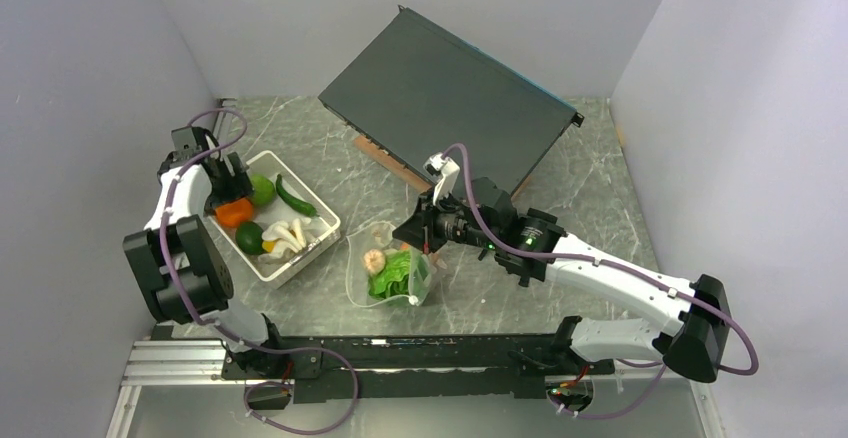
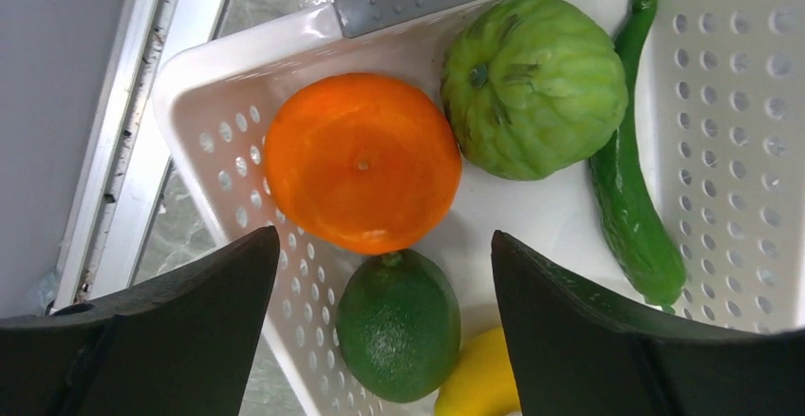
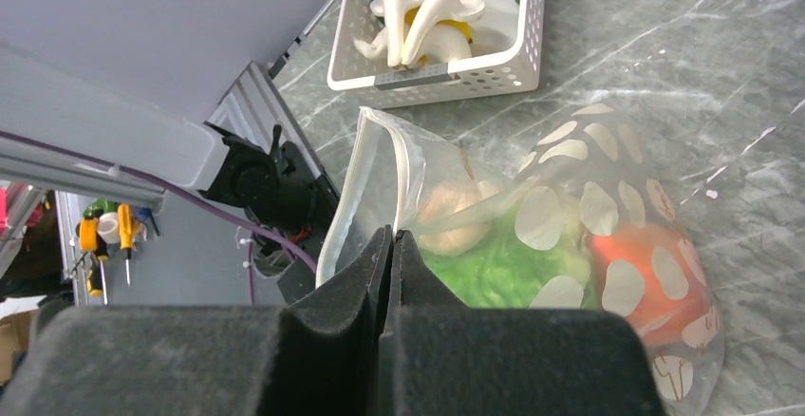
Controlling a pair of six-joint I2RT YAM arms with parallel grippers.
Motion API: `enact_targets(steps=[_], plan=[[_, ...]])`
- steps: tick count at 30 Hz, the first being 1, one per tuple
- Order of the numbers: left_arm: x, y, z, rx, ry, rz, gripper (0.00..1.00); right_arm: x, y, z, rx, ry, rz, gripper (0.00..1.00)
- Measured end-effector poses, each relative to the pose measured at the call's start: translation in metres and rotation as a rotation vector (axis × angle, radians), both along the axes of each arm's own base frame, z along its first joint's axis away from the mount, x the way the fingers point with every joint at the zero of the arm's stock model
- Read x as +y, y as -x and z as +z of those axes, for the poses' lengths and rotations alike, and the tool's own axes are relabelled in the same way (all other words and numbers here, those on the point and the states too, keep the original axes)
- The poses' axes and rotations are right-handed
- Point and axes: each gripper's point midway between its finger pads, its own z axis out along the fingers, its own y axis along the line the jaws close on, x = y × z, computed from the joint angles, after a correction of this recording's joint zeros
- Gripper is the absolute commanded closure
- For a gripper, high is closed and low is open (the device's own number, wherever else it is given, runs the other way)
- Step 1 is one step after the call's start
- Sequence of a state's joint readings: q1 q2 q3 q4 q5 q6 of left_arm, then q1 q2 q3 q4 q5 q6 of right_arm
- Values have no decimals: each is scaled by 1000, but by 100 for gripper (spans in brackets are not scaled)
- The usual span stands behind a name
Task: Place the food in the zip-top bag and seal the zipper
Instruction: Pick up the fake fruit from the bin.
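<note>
Top view: left gripper [image 1: 232,186] low over the white basket [image 1: 318,241], directly above the orange [image 1: 236,212]; right gripper [image 1: 424,241] at the mouth of the zip-top bag [image 1: 385,276], lettuce [image 1: 392,274] inside.

Left wrist view: jaws spread wide and empty, orange [image 2: 361,160] just beyond the fingertips, dark green fruit [image 2: 399,326] between them.

Right wrist view: jaws pressed shut, pinching the bag's mouth rim by the zipper [image 3: 403,164].

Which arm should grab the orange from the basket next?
Left. The left claw hangs open right above the orange in the basket. The right claw is busy: it is shut, pinching the bag at its rim.
</note>
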State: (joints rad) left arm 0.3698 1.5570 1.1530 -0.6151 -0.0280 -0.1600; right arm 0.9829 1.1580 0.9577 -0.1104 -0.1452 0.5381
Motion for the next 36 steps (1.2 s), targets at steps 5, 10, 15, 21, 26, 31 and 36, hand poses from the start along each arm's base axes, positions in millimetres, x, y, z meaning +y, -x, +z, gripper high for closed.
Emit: enact_targets(steps=[5, 10, 15, 21, 26, 31, 36], plan=[[1, -3, -21, 60, 19, -8, 7, 1, 4, 1, -4, -6, 23, 100], [9, -7, -31, 101, 0, 7, 12, -2, 8, 3, -8, -16, 33, 100], [14, -8, -42, 148, -7, 13, 25, -4, 10, 7, -16, -24, 40, 100], [15, -8, -39, 153, -14, 10, 45, -4, 10, 7, -16, -25, 40, 100], [10, -9, -25, 121, -29, -4, 55, -4, 9, 7, -16, -23, 37, 100], [-7, -6, -4, 65, -45, -41, 63, -6, 6, 4, -15, -11, 18, 100], [-25, -1, 27, -35, -62, -83, 68, -2, 3, 1, -6, 7, 12, 100]])
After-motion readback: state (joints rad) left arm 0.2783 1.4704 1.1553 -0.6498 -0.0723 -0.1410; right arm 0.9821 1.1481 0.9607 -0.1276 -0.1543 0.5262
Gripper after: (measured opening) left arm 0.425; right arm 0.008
